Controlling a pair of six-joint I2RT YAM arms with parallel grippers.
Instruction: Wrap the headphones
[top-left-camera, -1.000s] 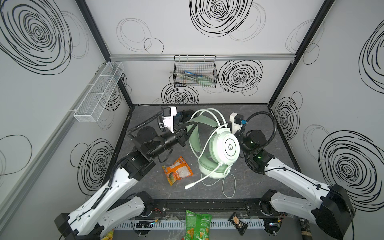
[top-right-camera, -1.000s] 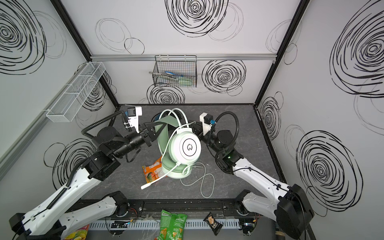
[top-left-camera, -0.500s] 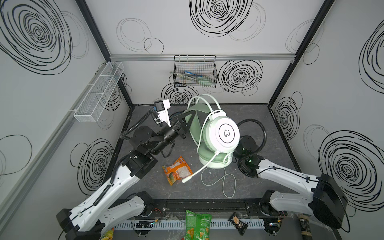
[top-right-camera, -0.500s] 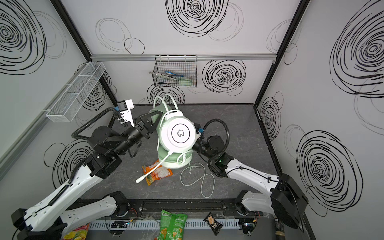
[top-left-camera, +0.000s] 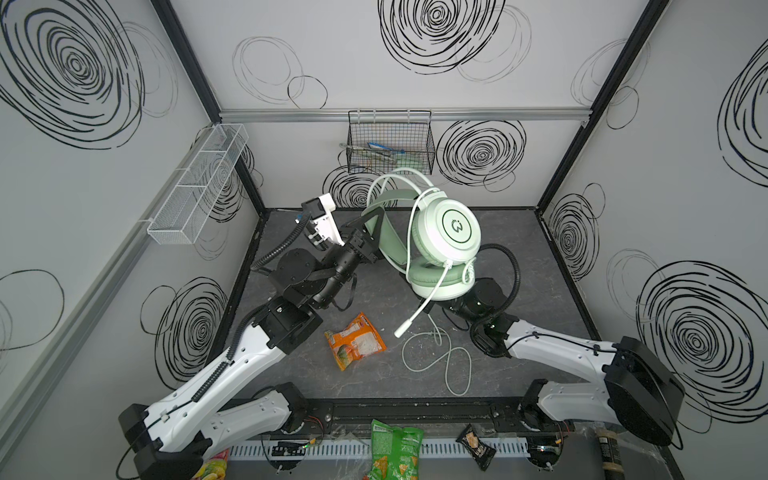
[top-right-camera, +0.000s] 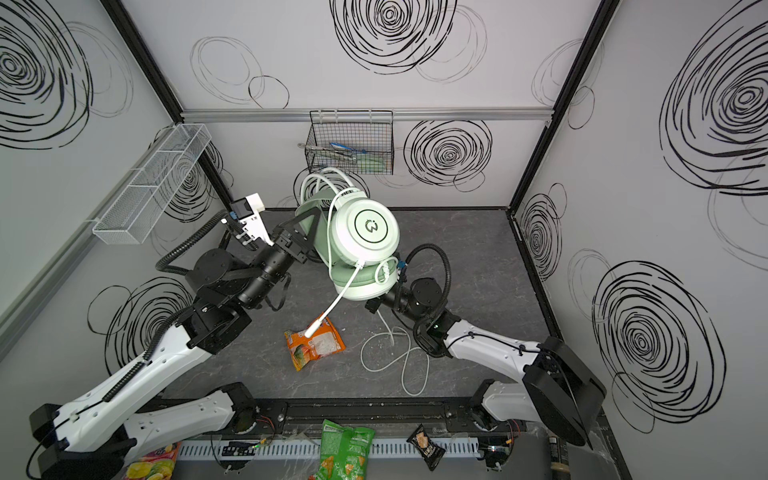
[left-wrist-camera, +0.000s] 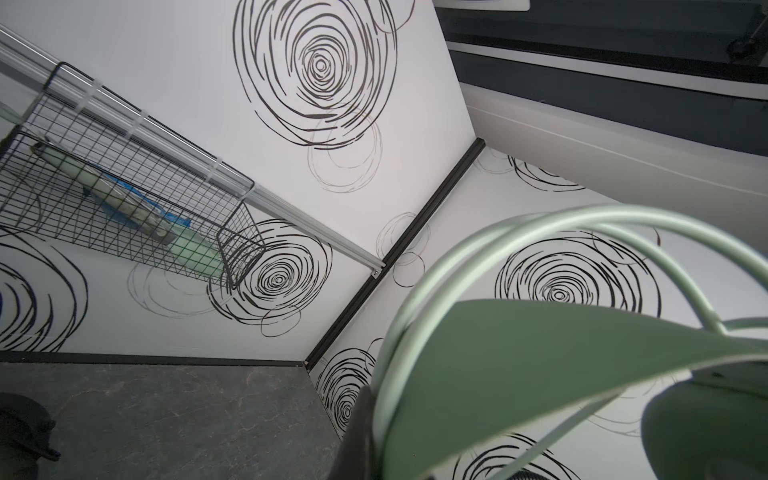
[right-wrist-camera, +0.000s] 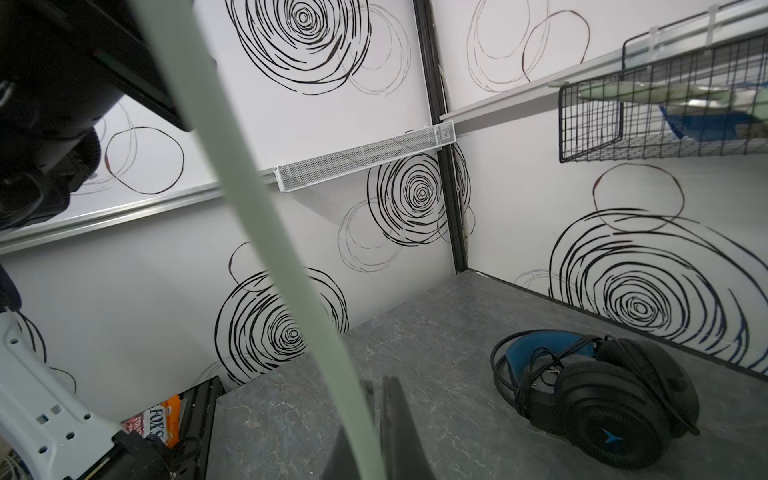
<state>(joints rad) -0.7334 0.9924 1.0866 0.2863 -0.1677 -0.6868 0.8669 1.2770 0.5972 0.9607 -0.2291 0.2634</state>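
Observation:
The pale mint-green headphones (top-left-camera: 453, 228) (top-right-camera: 365, 228) hang in the air over the middle of the table. My left gripper (top-left-camera: 370, 226) (top-right-camera: 307, 222) is shut on their green headband (left-wrist-camera: 540, 365). Their whitish cable (top-left-camera: 449, 357) (top-right-camera: 399, 353) drops from the lower earcup and loops on the table. My right gripper (right-wrist-camera: 370, 436) sits low under the earcups, hidden in both top views, and is shut on that cable (right-wrist-camera: 266, 249). The black headphones with a blue inner headband (right-wrist-camera: 598, 399) lie on the table near the back wall, with their cable coiled around them.
An orange snack packet (top-left-camera: 355, 340) (top-right-camera: 313, 343) lies on the table left of the cable loops. A black wire basket (top-left-camera: 390, 143) hangs on the back wall and a white mesh shelf (top-left-camera: 199, 183) on the left wall. A green chip bag (top-left-camera: 392, 449) lies past the front rail.
The left arm has lifted the mint headphones higher and toward the back. The right gripper dropped from beside them to beneath them, opened briefly and shut on the cable.

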